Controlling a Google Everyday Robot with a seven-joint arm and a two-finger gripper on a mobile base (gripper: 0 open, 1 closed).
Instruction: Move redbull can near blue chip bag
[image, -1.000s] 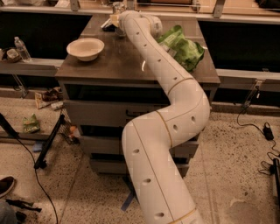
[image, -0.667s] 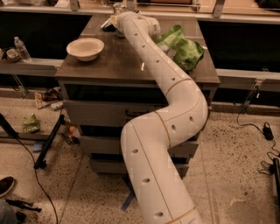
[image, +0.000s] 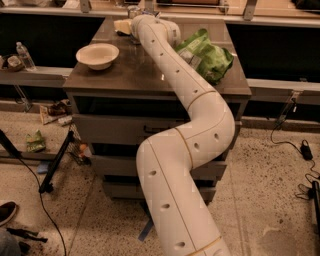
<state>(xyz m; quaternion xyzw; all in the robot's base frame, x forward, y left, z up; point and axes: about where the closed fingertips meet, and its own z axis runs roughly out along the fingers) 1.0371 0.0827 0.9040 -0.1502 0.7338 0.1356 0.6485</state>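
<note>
The white arm (image: 200, 120) rises from the bottom of the view, bends over the front of the cabinet and stretches across the surface (image: 125, 75) toward its far edge. The hand (image: 135, 20) is at about 12 o'clock on the surface, at the very end of the arm. The thick wrist covers most of it; it is open, but I cannot tell whether it is gripping anything.

The can (image: 133, 10) shows only as a slim silvery shape at the far edge, right at the hand and slightly beyond it. It seems upright, but whether the hand touches it cannot be told. The pale shape at the hand's 9 o'clock is its own open finger.

A cream bowl (image: 97, 55) stands alone at about 10 o'clock on the surface, well apart from the hand. A crumpled bright green bag (image: 207, 52) lies at about 2 o'clock, close against the right side of the arm.

Off the surface, a water bottle (image: 24, 54) stands on a ledge at far left. A small green wrapper (image: 35, 141) lies on the speckled floor below it.
</note>
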